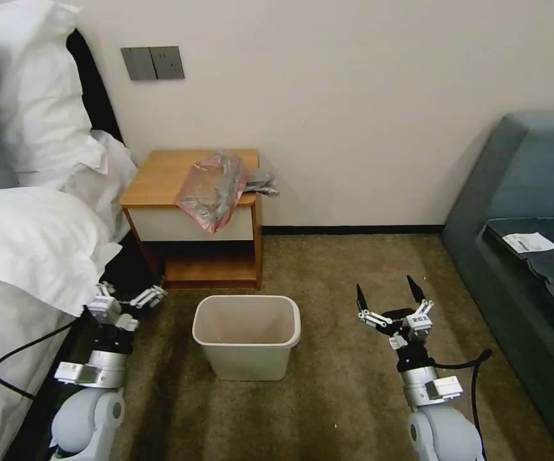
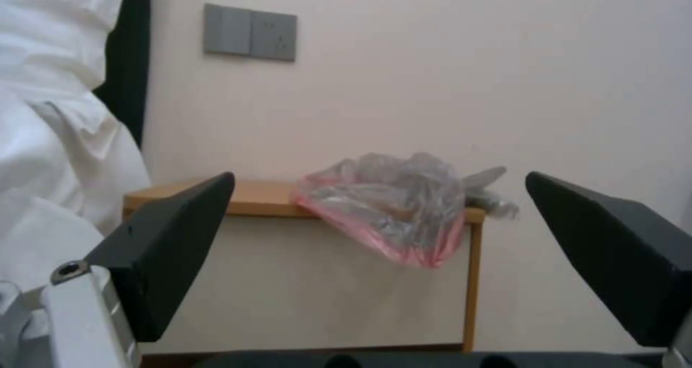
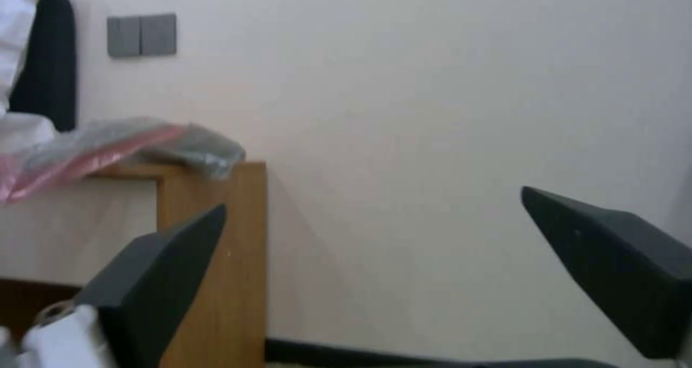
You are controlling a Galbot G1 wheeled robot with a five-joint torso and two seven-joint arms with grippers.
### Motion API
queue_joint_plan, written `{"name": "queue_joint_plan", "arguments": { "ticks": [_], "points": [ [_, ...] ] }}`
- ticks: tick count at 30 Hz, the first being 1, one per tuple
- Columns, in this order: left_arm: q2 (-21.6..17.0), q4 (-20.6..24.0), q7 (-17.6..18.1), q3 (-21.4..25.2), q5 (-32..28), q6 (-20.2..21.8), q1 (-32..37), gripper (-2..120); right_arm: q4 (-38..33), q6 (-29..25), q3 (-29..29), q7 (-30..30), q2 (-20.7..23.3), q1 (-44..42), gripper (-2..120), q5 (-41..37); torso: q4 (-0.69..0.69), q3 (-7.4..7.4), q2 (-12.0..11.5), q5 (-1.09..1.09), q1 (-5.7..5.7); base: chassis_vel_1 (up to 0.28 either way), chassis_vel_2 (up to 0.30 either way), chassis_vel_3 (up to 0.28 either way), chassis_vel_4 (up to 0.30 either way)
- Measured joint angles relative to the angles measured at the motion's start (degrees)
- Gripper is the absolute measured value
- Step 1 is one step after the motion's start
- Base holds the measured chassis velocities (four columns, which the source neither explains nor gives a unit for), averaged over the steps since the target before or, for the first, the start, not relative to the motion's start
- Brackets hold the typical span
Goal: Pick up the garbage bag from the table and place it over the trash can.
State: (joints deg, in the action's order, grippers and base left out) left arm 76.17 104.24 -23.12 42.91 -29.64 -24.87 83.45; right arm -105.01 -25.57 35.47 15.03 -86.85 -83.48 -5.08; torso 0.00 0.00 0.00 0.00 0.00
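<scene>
By the white bed [image 1: 27, 256], the left gripper [image 1: 126, 299] hangs low with its fingers spread wide, gripping nothing. Ahead stands the table [image 1: 161, 173] against the wall [image 1: 353, 96]; the garbage bag [image 1: 212, 189] lies crumpled on its right front corner, its pink edge drooping over the drawer front. The trash can [image 1: 246, 336] sits on the brown carpet [image 1: 341, 384] just before the table. The right gripper [image 1: 389, 291] hovers near the grey sofa [image 1: 526, 211], splayed and empty too.

left arm: we hold it low at our left, left pincer [image 1: 129, 296] fingers spread wide | right arm: low at our right, right pincer [image 1: 387, 292] upright, fingers spread wide
</scene>
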Motion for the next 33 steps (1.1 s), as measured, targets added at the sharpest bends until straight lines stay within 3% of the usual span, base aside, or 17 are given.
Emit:
{"name": "queue_joint_plan", "arguments": {
  "ticks": [8, 16, 24, 30, 33],
  "points": [
    [-0.12, 0.67, 1.05, 0.71, 0.27, -1.32, -0.11, 100, -1.53, 4.18, -1.80, -1.93, 3.85, 4.94, 100, -1.82, -0.01, 0.00, 0.00, 0.00, 0.00, 0.000, 0.000, 0.000, 0.000],
    [0.05, 2.79, 7.86, 1.14, 2.87, -1.60, -1.07, 100, 2.41, 8.59, -8.97, -7.55, 11.21, 13.97, 100, -6.99, -0.01, 0.00, 0.00, 0.00, 0.00, 0.000, 0.000, 0.000, 0.000],
    [0.67, 2.36, 9.99, 1.21, 5.15, -1.70, -0.93, 100, 12.74, 8.89, -19.43, -6.88, 20.96, 26.95, 100, 1.67, 0.00, 0.00, 0.00, -0.01, 0.00, 0.000, 0.000, 0.000, 0.000],
    [1.27, 1.79, 10.60, 0.73, 6.51, -1.69, -1.07, 100, 19.40, 9.18, -26.05, -6.85, 24.06, 36.49, 100, 8.23, 0.00, 0.00, 0.00, 0.00, 0.00, 0.000, 0.000, 0.000, 0.000],
    [1.90, 0.96, 10.70, 0.26, 7.19, -1.62, -1.43, 100, 25.15, 9.38, -31.92, -6.35, 25.33, 45.66, 100, 14.00, 0.00, 0.01, 0.00, -0.01, 0.00, 0.000, 0.000, 0.000, 0.000]
  ]
}}
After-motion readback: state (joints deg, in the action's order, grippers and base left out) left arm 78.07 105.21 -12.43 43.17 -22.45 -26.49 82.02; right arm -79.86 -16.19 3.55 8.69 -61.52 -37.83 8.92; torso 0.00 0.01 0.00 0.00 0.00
